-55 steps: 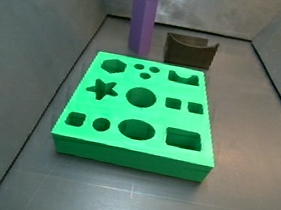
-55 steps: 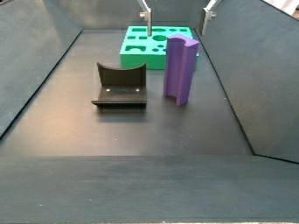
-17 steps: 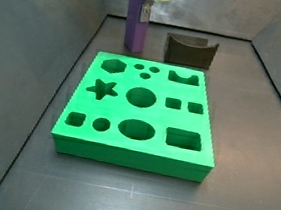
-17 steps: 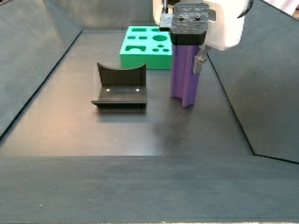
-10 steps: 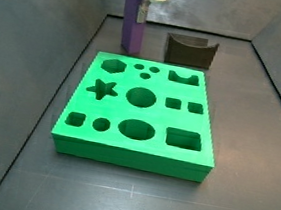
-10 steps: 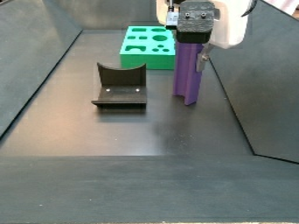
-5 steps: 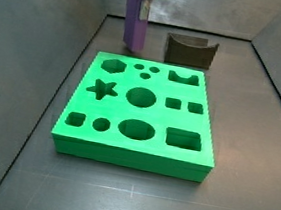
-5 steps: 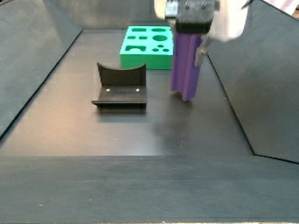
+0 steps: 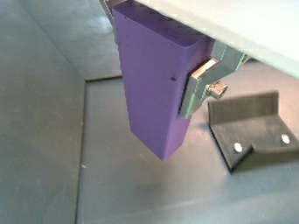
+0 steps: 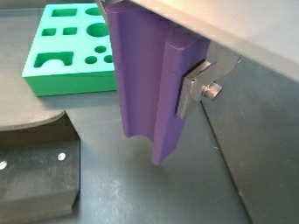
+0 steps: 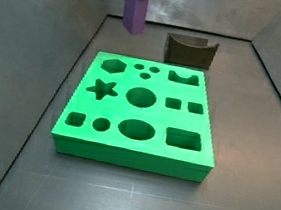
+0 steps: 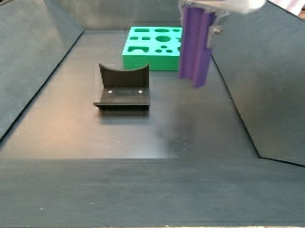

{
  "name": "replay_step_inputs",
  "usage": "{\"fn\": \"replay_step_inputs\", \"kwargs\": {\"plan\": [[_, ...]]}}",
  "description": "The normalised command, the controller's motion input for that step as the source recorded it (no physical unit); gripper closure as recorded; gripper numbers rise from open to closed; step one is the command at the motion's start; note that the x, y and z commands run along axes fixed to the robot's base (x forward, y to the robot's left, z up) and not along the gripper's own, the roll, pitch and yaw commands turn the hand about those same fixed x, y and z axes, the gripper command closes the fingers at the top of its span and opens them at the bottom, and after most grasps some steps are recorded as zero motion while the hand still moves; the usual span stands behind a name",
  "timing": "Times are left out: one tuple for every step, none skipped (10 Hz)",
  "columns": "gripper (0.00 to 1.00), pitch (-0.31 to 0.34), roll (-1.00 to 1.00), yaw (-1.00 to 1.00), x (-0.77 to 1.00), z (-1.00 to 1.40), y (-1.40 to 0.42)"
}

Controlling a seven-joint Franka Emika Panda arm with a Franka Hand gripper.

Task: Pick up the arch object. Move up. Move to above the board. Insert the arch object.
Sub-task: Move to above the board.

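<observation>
The pincer is high up near the back of the floor, pinching the tall purple block near its top. In both wrist views a flat silver finger presses on one side of the block; the finger on the far side is hidden behind it. In a side view the purple block hangs straight up and down in the air, with its bottom clear of the dark floor. It is beside the green board, not over it. The board lies flat with its dark holes facing up. The dark fixture stands apart on the floor. The block looks hard and stiff, so it should not bend. Its sides look plain and smooth, so it could slip or tip if the squeeze is weak. I think it is light. Holding it near the top on two flat sides seems best, because the bottom stays free to go into its hole.
</observation>
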Motion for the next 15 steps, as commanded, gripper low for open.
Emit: {"fn": "replay_step_inputs", "kwargs": {"plan": [[1.0,-0.257,0.2,0.16,-0.36,1.0,0.14],[1.0,-0.204,0.17,0.11,-0.34,1.0,0.12],[1.0,-0.114,0.1,0.05,-0.29,1.0,0.11],[1.0,-0.062,0.08,0.03,-0.26,1.0,0.11],[1.0,0.002,0.07,0.02,-0.22,1.0,0.09],[1.0,0.016,0.06,0.01,-0.21,1.0,0.08],[1.0,0.021,0.05,0.01,-0.15,0.88,0.06],[1.0,0.027,0.04,0.01,-0.1,0.71,0.04],[1.0,0.05,0.04,0.0,-0.03,0.48,0.03],[1.0,0.067,0.04,0.0,-0.01,0.36,0.02],[1.0,0.155,-0.06,1.0,0.36,0.2,-1.0],[1.0,0.158,-0.05,1.0,0.37,0.18,-1.0],[1.0,0.177,-0.06,1.0,0.38,0.19,-1.0],[1.0,0.183,-0.07,1.0,0.39,0.19,-1.0],[1.0,0.188,-0.08,1.0,0.4,0.19,-1.0]]}}
